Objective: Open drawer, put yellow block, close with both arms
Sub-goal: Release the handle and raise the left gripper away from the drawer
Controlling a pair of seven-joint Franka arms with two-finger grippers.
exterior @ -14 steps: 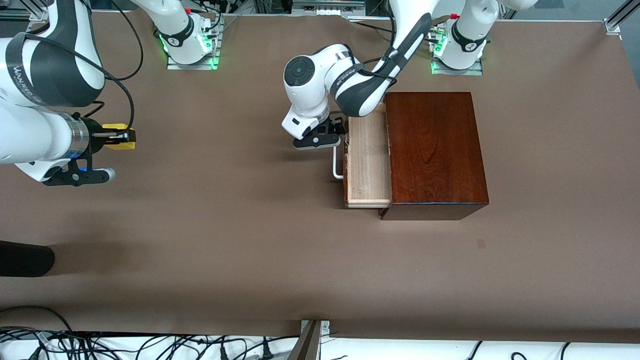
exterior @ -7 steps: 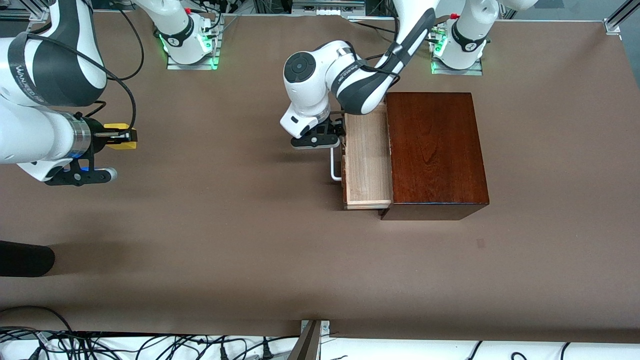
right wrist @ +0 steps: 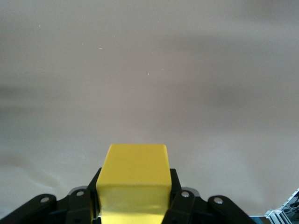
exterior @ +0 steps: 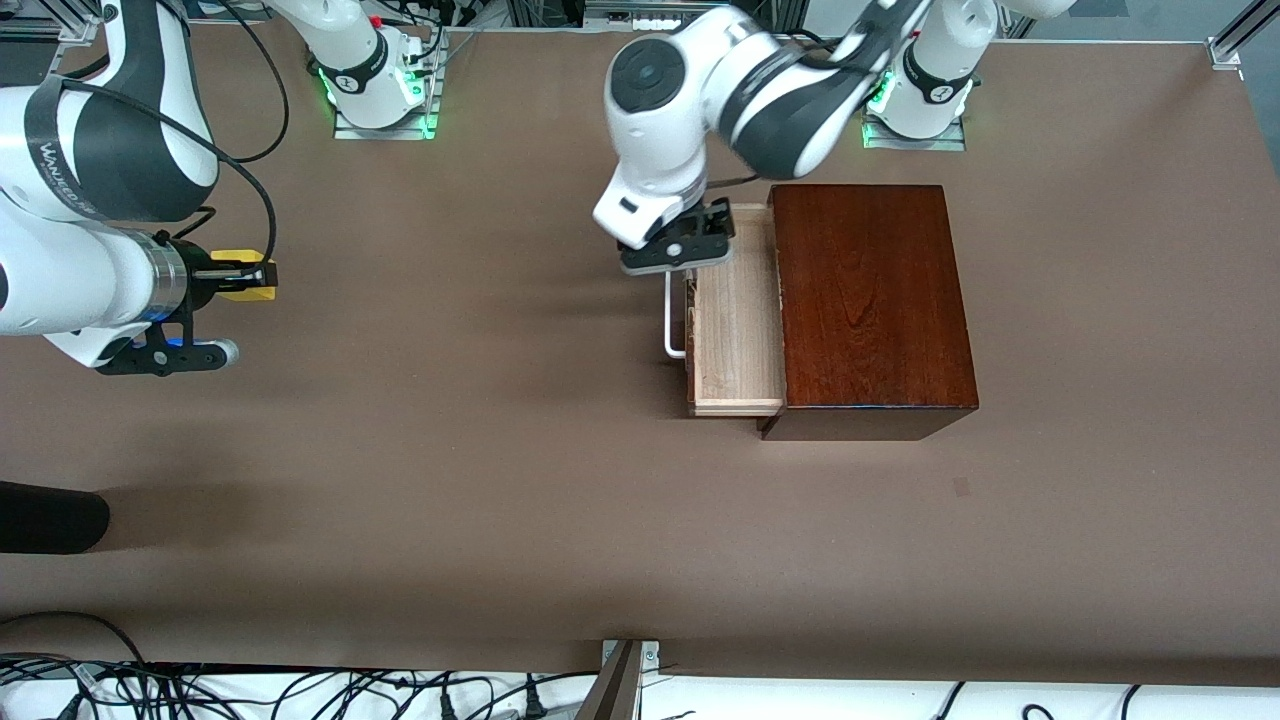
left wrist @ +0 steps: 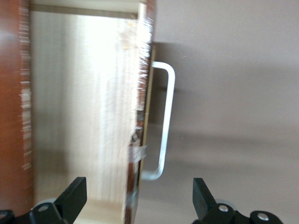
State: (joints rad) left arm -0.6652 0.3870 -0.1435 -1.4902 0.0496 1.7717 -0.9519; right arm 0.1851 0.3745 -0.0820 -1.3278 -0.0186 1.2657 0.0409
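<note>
The drawer (exterior: 735, 330) is pulled out of the mahogany box (exterior: 868, 305), its pale tray (left wrist: 79, 112) bare inside. A white handle (exterior: 672, 318) (left wrist: 166, 121) sticks out from the drawer's front. My left gripper (exterior: 690, 245) (left wrist: 138, 205) hangs open above the drawer's front edge, at the end toward the robots' bases, holding nothing. Toward the right arm's end of the table, my right gripper (exterior: 250, 278) (right wrist: 134, 205) is up in the air over bare table, shut on the yellow block (exterior: 245, 277) (right wrist: 134, 184).
Brown table cloth (exterior: 450, 450) spreads between the right gripper and the box. A dark object (exterior: 50, 518) lies at the table's edge on the right arm's end. Cables (exterior: 250, 690) run along the table edge nearest the front camera.
My left gripper has left the handle, risen and moved over the drawer's front edge. The drawer stays open. The right arm with the block has barely shifted.
</note>
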